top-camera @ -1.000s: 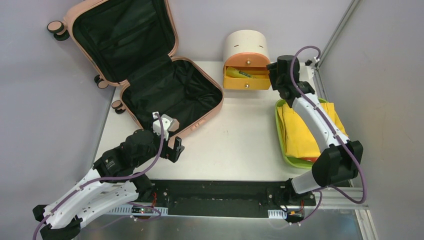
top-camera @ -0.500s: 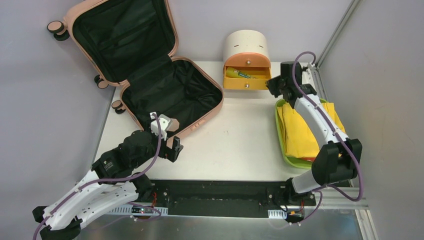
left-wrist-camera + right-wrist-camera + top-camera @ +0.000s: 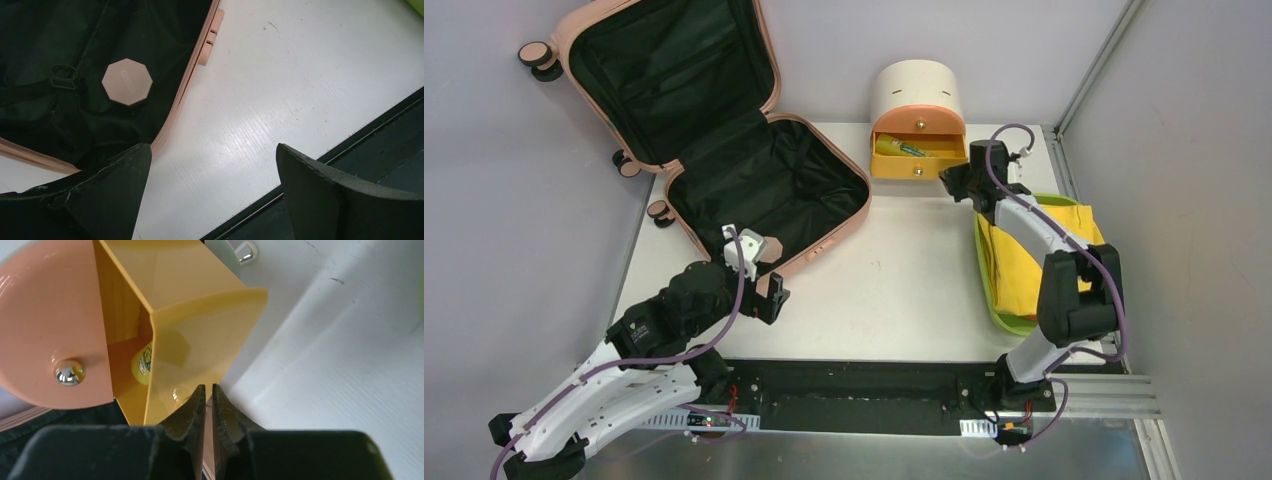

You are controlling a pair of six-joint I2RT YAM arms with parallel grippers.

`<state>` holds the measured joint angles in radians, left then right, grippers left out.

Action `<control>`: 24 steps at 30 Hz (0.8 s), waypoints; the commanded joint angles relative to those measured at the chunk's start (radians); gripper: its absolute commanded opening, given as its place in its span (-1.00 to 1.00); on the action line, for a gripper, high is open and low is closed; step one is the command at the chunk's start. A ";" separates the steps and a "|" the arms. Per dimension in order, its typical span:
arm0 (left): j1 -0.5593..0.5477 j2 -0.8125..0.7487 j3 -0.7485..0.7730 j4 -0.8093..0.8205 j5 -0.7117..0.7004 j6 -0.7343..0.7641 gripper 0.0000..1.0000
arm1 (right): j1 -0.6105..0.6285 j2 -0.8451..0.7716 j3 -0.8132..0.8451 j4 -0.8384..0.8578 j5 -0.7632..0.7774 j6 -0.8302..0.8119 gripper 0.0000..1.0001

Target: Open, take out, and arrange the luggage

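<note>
Luggage (image 3: 724, 150) lies open at the far left of the desk (image 3: 894, 290): its peach-pink lid leans up against the back wall and its base rests flat, black lining showing in both halves. A pink eight-sided patch (image 3: 127, 81) sits on the lining close to the base's near rim. The left gripper (image 3: 764, 285) hovers just over that near rim, its fingers (image 3: 100, 195) wide apart with nothing between them; one is above the lining and the other above bare desk.

To the right, at the back, stands a cream drawer unit (image 3: 914, 95). Its orange drawer (image 3: 50, 330) is closed and its yellow drawer (image 3: 919, 160) is pulled out, with a small yellow item (image 3: 902, 148) inside. The right gripper (image 3: 949, 180) is at the front of the yellow drawer, its fingers (image 3: 187, 415) almost together with only a thin slit between them. They do not touch the drawer's knob.

At the far right, a lime-green tray (image 3: 984, 270) holds folded yellow cloth (image 3: 1024, 260), partly covered by the right arm.
</note>
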<state>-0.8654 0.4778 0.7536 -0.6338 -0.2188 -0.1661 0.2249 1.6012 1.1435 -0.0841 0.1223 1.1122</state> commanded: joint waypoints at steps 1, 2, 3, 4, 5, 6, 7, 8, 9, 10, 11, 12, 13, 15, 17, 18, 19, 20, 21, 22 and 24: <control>-0.013 -0.013 -0.010 0.012 -0.027 0.009 0.98 | 0.004 0.063 0.043 0.175 -0.002 0.093 -0.78; -0.012 -0.012 -0.010 0.013 -0.026 0.007 0.98 | 0.005 0.078 0.052 0.187 0.001 0.104 -0.78; -0.012 -0.013 -0.011 0.012 -0.023 0.005 0.98 | 0.006 0.088 0.061 0.196 0.005 0.112 -0.79; -0.012 -0.012 -0.012 0.012 -0.023 0.005 0.98 | 0.007 0.096 0.070 0.204 0.012 0.117 -0.79; -0.012 -0.012 -0.011 0.013 -0.022 0.005 0.98 | 0.009 0.101 0.076 0.213 0.021 0.119 -0.80; -0.012 -0.011 -0.011 0.013 -0.022 0.004 0.98 | 0.010 0.105 0.077 0.226 0.031 0.123 -0.80; -0.012 -0.011 -0.011 0.013 -0.022 0.005 0.98 | 0.012 0.107 0.075 0.239 0.040 0.127 -0.80; -0.012 -0.011 -0.011 0.013 -0.021 0.005 0.98 | 0.012 0.112 0.075 0.255 0.047 0.130 -0.81; -0.013 -0.008 -0.011 0.013 -0.020 0.004 0.98 | 0.014 0.118 0.077 0.268 0.050 0.134 -0.81; -0.011 -0.008 -0.011 0.013 -0.019 0.004 0.98 | 0.013 0.124 0.081 0.279 0.051 0.136 -0.81; -0.013 -0.005 -0.013 0.013 -0.016 0.005 0.98 | 0.014 0.131 0.089 0.283 0.052 0.137 -0.82; -0.013 -0.001 -0.013 0.013 -0.013 0.005 0.98 | 0.015 0.139 0.100 0.284 0.055 0.137 -0.82; -0.013 0.001 -0.013 0.013 -0.010 0.005 0.98 | 0.018 0.145 0.104 0.285 0.057 0.137 -0.83; -0.012 0.004 -0.011 0.013 -0.013 0.005 0.98 | 0.023 0.152 0.112 0.292 0.064 0.149 -0.83; -0.013 0.004 -0.011 0.013 -0.018 0.005 0.98 | 0.028 0.166 0.123 0.298 0.073 0.159 -0.83; -0.012 0.003 -0.011 0.013 -0.019 0.005 0.98 | 0.029 0.178 0.131 0.299 0.069 0.166 -0.83; -0.013 0.002 -0.012 0.013 -0.021 0.005 0.98 | 0.029 0.190 0.137 0.302 0.068 0.175 -0.83; -0.013 -0.001 -0.013 0.013 -0.021 0.004 0.98 | 0.028 0.198 0.143 0.307 0.068 0.183 -0.82; -0.012 -0.002 -0.015 0.013 -0.022 0.003 0.98 | 0.030 0.208 0.148 0.311 0.065 0.192 -0.82; -0.012 -0.004 -0.016 0.013 -0.022 0.002 0.98 | 0.030 0.217 0.154 0.313 0.065 0.201 -0.82; -0.013 -0.004 -0.016 0.013 -0.026 0.002 0.98 | 0.034 0.231 0.157 0.327 0.062 0.231 -0.82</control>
<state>-0.8654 0.4774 0.7525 -0.6334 -0.2203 -0.1669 0.2485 1.8042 1.2514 0.1585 0.1608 1.2762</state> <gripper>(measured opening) 0.990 0.088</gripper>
